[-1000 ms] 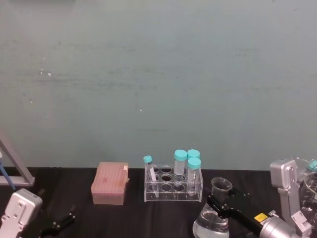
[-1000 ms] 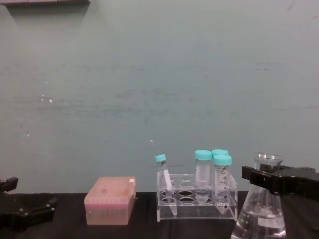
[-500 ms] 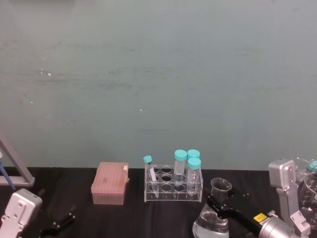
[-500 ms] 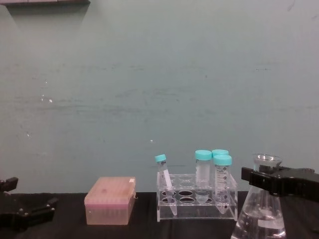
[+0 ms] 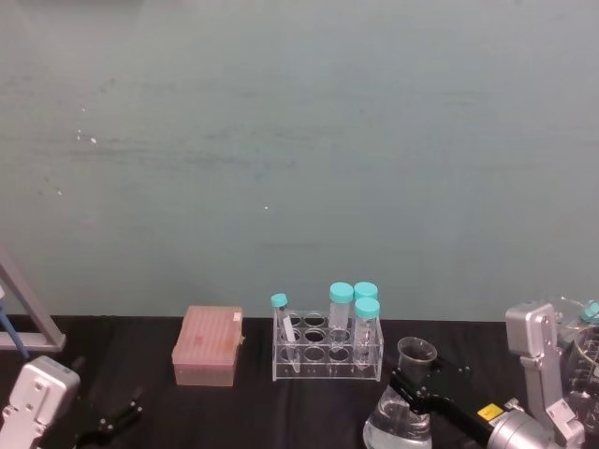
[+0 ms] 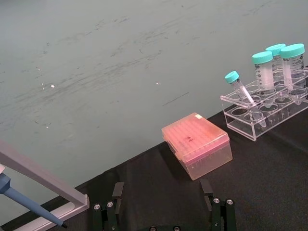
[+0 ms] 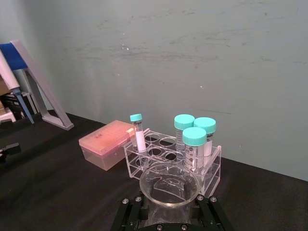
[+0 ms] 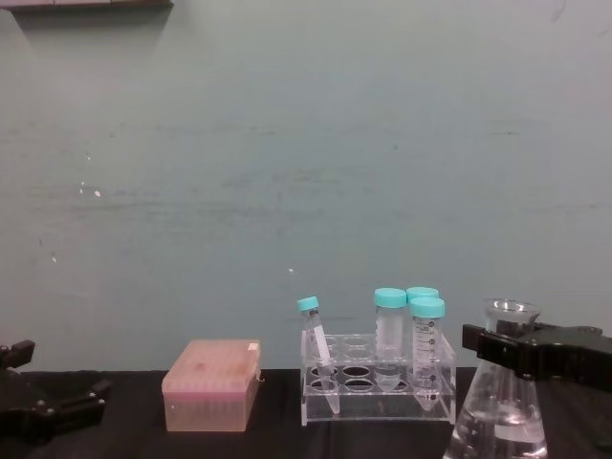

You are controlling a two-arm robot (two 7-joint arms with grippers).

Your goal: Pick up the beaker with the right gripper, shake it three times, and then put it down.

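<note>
Your right gripper (image 8: 521,349), jaws clamped on the neck of the beaker (image 8: 502,406), holds it upright; how many shakes remain is not evident, and set-down remains.

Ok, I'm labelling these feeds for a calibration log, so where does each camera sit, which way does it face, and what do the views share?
Head view: high, looking forward and down; right gripper on the beaker, left gripper low at the left.
Chest view: low, looking across the table; right gripper enters from the right at the beaker's neck.
Left wrist view: behind its own jaws, facing the pink box.
Right wrist view: above the beaker's rim, facing the tube rack.
All four share the pink box and tube rack.
</note>
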